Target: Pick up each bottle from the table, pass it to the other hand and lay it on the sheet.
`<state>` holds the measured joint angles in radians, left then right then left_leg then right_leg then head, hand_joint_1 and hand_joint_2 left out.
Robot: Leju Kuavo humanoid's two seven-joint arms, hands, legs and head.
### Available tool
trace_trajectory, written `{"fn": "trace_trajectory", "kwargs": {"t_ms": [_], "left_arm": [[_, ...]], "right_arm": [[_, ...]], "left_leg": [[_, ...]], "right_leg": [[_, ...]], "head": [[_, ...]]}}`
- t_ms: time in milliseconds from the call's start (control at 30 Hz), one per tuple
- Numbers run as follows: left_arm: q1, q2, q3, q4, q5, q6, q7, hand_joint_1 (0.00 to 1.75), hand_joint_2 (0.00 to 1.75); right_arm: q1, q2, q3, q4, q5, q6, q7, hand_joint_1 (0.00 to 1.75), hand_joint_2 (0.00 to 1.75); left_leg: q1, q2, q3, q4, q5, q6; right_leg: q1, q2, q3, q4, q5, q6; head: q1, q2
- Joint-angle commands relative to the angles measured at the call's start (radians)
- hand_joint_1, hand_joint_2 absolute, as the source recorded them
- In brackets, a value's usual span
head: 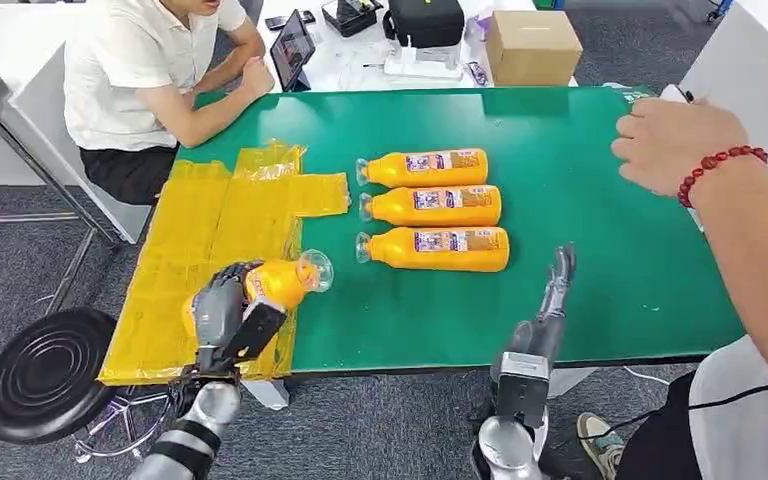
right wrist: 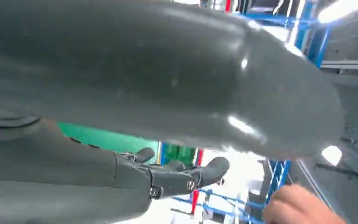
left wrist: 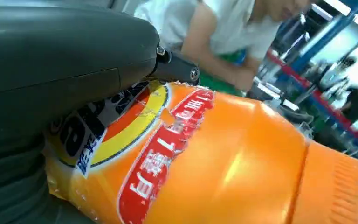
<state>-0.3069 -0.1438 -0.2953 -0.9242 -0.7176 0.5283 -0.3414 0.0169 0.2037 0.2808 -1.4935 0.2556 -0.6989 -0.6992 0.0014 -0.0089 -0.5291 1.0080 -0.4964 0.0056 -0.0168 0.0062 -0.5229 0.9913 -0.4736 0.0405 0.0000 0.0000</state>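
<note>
Left hand (head: 222,312) grips bottle (head: 278,281) over sheet (head: 175,262), near-left. Right hand (head: 558,281) empty, fingers straight. Step: laying down. Next likely: lower, release; three bottles (head: 433,210) wait mid-table.

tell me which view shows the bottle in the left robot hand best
The head view: it shows the held bottle whole in the left robot hand, lying over the yellow sheet, neck toward the three bottles on the table. The left wrist view shows a close-up of its label and orange body. The right wrist view shows its own hand.
</note>
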Motion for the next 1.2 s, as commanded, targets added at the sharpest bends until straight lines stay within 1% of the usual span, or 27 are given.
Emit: {"fn": "trace_trajectory", "kwargs": {"t_ms": [33,100,133,167,200,233,267,300,333,400,467,533,567,633,667,733,767,833,867,900,967,1000,1067,1100,1133,1167,1200], "left_arm": [[-0.144,0.009,0.050,0.323,0.034,-0.053,-0.016,1.75,1.75],[-0.156,0.014,0.038,0.365,0.002,-0.035,-0.006,1.75,1.75],[-0.158,0.016,0.038,0.381,-0.003,-0.037,0.002,1.61,1.75],[-0.164,0.017,0.030,0.404,-0.024,-0.031,0.020,1.61,1.75],[-0.167,0.018,0.028,0.419,-0.032,-0.031,0.035,0.99,1.75],[-0.174,0.016,0.022,0.439,-0.045,-0.043,0.059,0.82,1.75],[-0.177,0.016,0.015,0.450,-0.061,-0.049,0.072,0.42,1.75],[-0.179,0.016,0.009,0.459,-0.071,-0.063,0.081,0.17,1.75],[-0.181,0.011,0.011,0.470,-0.071,-0.106,0.097,0.03,1.75],[-0.184,0.008,0.002,0.477,-0.083,-0.138,0.119,0.00,1.75],[-0.184,0.010,-0.008,0.479,-0.097,-0.167,0.135,0.00,1.75],[-0.186,0.012,-0.022,0.485,-0.116,-0.202,0.158,0.00,1.75],[-0.186,0.012,-0.022,0.485,-0.116,-0.202,0.158,0.00,1.75],[-0.186,0.012,-0.026,0.488,-0.121,-0.235,0.165,0.00,1.75],[-0.186,0.012,-0.026,0.488,-0.121,-0.235,0.165,0.00,1.75],[-0.183,0.014,-0.035,0.492,-0.127,-0.279,0.159,0.00,1.75],[-0.183,0.014,-0.035,0.492,-0.127,-0.279,0.159,0.00,1.75],[-0.183,0.014,-0.035,0.492,-0.127,-0.279,0.159,0.00,1.75],[-0.183,0.014,-0.035,0.492,-0.127,-0.279,0.159,0.00,1.75],[-0.183,0.014,-0.035,0.492,-0.127,-0.279,0.159,0.00,1.75],[-0.180,0.013,-0.032,0.491,-0.120,-0.313,0.149,0.00,1.75],[-0.178,0.013,-0.033,0.492,-0.120,-0.322,0.146,0.00,1.75],[-0.172,0.010,-0.026,0.488,-0.108,-0.331,0.131,0.00,1.75],[-0.172,0.010,-0.026,0.488,-0.108,-0.331,0.131,0.00,1.75],[-0.164,0.005,-0.019,0.474,-0.093,-0.341,0.109,0.00,1.75],[-0.159,-0.002,-0.003,0.463,-0.068,-0.354,0.089,0.00,1.75],[-0.152,-0.007,0.004,0.446,-0.048,-0.372,0.065,0.00,1.75]], "right_arm": [[-0.057,-0.037,0.060,0.111,-0.040,0.003,0.001,0.00,0.00],[-0.054,-0.039,0.070,0.122,-0.045,0.007,0.001,0.00,0.00],[-0.051,-0.039,0.070,0.131,-0.046,0.008,0.001,0.00,0.00],[-0.051,-0.038,0.070,0.137,-0.055,0.011,0.001,0.00,0.00],[-0.049,-0.039,0.069,0.142,-0.057,0.015,0.001,0.00,0.00],[-0.049,-0.039,0.067,0.147,-0.062,0.019,0.001,0.00,0.00],[-0.048,-0.040,0.070,0.147,-0.062,0.018,0.001,0.00,0.00],[-0.048,-0.041,0.071,0.151,-0.060,0.018,0.001,0.00,0.00],[-0.045,-0.040,0.069,0.151,-0.065,0.019,0.001,0.00,0.00],[-0.044,-0.040,0.065,0.153,-0.066,0.017,0.001,0.00,0.00],[-0.044,-0.040,0.060,0.157,-0.066,0.017,0.001,0.00,0.00],[-0.049,-0.041,0.053,0.165,-0.068,0.020,0.001,0.00,0.00],[-0.049,-0.041,0.053,0.165,-0.068,0.020,0.001,0.00,0.00],[-0.053,-0.039,0.047,0.172,-0.069,0.018,0.001,0.00,0.00],[-0.053,-0.039,0.047,0.172,-0.069,0.018,0.001,0.00,0.00],[-0.059,-0.039,0.044,0.177,-0.071,0.016,0.001,0.00,0.00],[-0.059,-0.039,0.044,0.177,-0.071,0.016,0.001,0.00,0.00],[-0.059,-0.039,0.044,0.177,-0.071,0.016,0.001,0.00,0.00],[-0.059,-0.039,0.044,0.177,-0.071,0.016,0.001,0.00,0.00],[-0.059,-0.039,0.044,0.177,-0.071,0.016,0.001,0.00,0.00],[-0.062,-0.042,0.049,0.178,-0.070,0.010,0.001,0.00,0.00],[-0.063,-0.042,0.048,0.181,-0.068,0.006,0.001,0.00,0.00],[-0.063,-0.043,0.045,0.181,-0.071,0.005,0.001,0.00,0.00],[-0.063,-0.043,0.045,0.181,-0.071,0.005,0.001,0.00,0.00],[-0.061,-0.048,0.046,0.180,-0.072,0.003,0.001,0.00,0.00],[-0.058,-0.048,0.044,0.178,-0.070,0.002,0.001,0.00,0.00],[-0.054,-0.050,0.042,0.175,-0.068,0.001,0.001,0.00,0.00]], "left_leg": [[0.001,0.001,0.001,-0.001,0.001,0.000],[0.000,0.001,0.001,-0.001,0.001,0.000],[0.001,0.002,0.001,-0.002,0.002,-0.001],[0.001,0.001,0.002,-0.002,0.001,-0.001],[0.001,0.002,0.002,-0.002,0.002,-0.001],[0.000,0.001,0.003,-0.002,0.001,-0.001],[0.001,0.002,0.003,-0.002,0.002,-0.001],[0.001,0.001,0.004,-0.002,0.002,-0.001],[0.000,0.001,0.006,-0.002,0.001,0.000],[0.001,0.003,0.005,-0.003,0.003,-0.001],[0.000,0.002,0.009,-0.002,0.001,-0.001],[0.001,0.003,0.007,-0.002,0.003,-0.001],[0.001,0.002,0.010,-0.002,0.002,-0.001],[0.002,0.003,0.006,-0.002,0.004,-0.001],[0.000,0.003,0.010,-0.002,0.002,0.000],[0.000,0.002,0.013,-0.001,0.001,0.000],[0.001,0.002,0.010,-0.002,0.002,-0.001],[0.000,0.001,0.013,-0.001,0.001,0.000],[0.001,0.002,0.011,-0.002,0.003,-0.001],[0.000,0.002,0.012,-0.002,0.002,0.000],[0.000,0.001,0.014,-0.001,0.001,0.000],[0.001,0.002,0.011,-0.002,0.003,0.000],[0.000,0.001,0.014,-0.002,0.002,0.001],[0.000,0.002,0.012,-0.002,0.004,0.000],[0.000,0.001,0.015,-0.002,0.002,0.000],[0.001,0.002,0.011,-0.002,0.004,0.000],[0.000,0.000,0.014,-0.002,0.003,0.000]], "right_leg": [[0.001,0.000,0.001,-0.002,0.002,-0.001],[0.000,0.001,0.001,-0.001,0.001,-0.001],[0.001,0.001,0.002,-0.002,0.002,-0.002],[0.001,0.000,0.002,-0.002,0.002,-0.001],[0.001,0.001,0.002,-0.002,0.003,-0.002],[0.001,0.000,0.003,-0.002,0.002,-0.001],[0.001,0.001,0.003,-0.002,0.003,-0.002],[0.001,0.001,0.004,-0.002,0.002,-0.002],[0.000,0.001,0.006,-0.001,0.001,-0.001],[0.002,0.002,0.005,-0.003,0.005,-0.002],[0.001,0.002,0.009,-0.001,0.002,-0.001],[0.002,0.002,0.006,-0.002,0.004,-0.002],[0.001,0.001,0.010,-0.002,0.003,-0.002],[0.002,0.001,0.006,-0.003,0.005,-0.003],[0.001,0.002,0.010,-0.001,0.003,-0.001],[0.000,0.001,0.012,-0.001,0.001,-0.001],[0.001,0.002,0.010,-0.001,0.003,-0.002],[0.000,0.001,0.013,-0.001,0.002,-0.001],[0.001,0.002,0.011,-0.002,0.004,-0.002],[0.001,0.002,0.012,-0.001,0.003,-0.001],[0.000,0.001,0.015,0.000,0.001,-0.001],[0.001,0.002,0.012,-0.001,0.004,-0.002],[0.000,0.001,0.015,-0.001,0.002,-0.001],[0.000,0.002,0.013,-0.001,0.004,-0.002],[0.000,0.001,0.017,-0.001,0.002,-0.001],[0.001,0.001,0.013,-0.002,0.005,-0.002],[0.000,-0.001,0.016,-0.001,0.003,-0.001]], "head": [[0.000,0.000],[0.000,0.000],[0.000,0.000],[0.000,0.000],[0.000,0.000],[0.000,0.000],[0.000,0.000],[0.000,0.000],[0.000,0.000],[0.000,0.000],[0.000,0.000],[0.000,0.000],[0.000,0.000],[0.000,0.000],[0.000,0.000],[0.000,0.000],[0.000,0.000],[0.000,0.000],[0.000,0.000],[0.000,0.000],[0.000,0.000],[0.000,0.000],[0.000,0.000],[0.000,0.000],[0.000,0.000],[0.000,0.000],[0.000,0.000]]}}
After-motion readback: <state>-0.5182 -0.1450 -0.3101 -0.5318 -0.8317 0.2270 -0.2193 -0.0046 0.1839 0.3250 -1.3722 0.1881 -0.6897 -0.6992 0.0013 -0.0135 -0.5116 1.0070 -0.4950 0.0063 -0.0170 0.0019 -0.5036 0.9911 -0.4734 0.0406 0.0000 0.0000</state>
